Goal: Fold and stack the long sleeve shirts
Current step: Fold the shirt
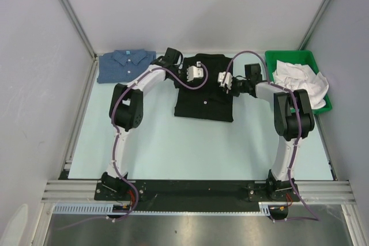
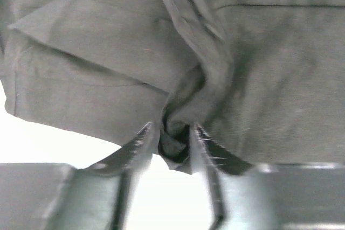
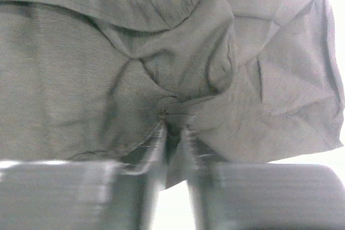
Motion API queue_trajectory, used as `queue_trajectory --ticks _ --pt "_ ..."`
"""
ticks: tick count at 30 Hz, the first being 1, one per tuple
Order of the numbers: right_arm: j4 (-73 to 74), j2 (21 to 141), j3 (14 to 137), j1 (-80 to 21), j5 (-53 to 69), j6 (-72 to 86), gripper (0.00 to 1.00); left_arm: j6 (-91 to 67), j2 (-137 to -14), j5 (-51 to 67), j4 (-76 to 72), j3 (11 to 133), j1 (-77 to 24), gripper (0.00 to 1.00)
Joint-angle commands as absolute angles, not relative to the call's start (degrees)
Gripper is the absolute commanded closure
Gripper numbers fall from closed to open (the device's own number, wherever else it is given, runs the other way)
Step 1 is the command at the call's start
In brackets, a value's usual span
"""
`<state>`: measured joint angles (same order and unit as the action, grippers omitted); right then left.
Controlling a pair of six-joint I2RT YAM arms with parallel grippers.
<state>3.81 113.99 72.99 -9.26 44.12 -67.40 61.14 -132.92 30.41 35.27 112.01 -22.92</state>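
At table centre: black shirt [image 1: 203, 97] folded, both fingers slightly parted, cloth bunched between each pair.

A pale, light green table [image 1: 190, 148] carries everything here, framed at its sides by aluminium rails and closed in by grey walls. Lying flat near the middle of its far half is a black shirt [image 1: 203, 101], folded into a rough rectangle with small pale buttons showing on top. At the far left corner rests a blue shirt [image 1: 124, 65], also folded, collar toward the back wall and white buttons down its front; it lies apart from the black one. At the far right edge stands a green bin [image 1: 324, 106], heaped with crumpled white cloth [image 1: 300, 79] that spills over its rim.
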Motion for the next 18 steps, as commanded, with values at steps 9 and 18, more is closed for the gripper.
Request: queue_trajectory --ticks 9,18 --pt "17.28 101.08 82.61 -6.24 32.68 -31.97 0.34 33.24 -121.48 38.65 39.80 112.95 -13.72 0.17" --pt "17.00 96.51 71.47 -6.15 47.71 -4.42 0.53 15.31 -110.22 55.88 34.65 87.55 -11.69 0.05"
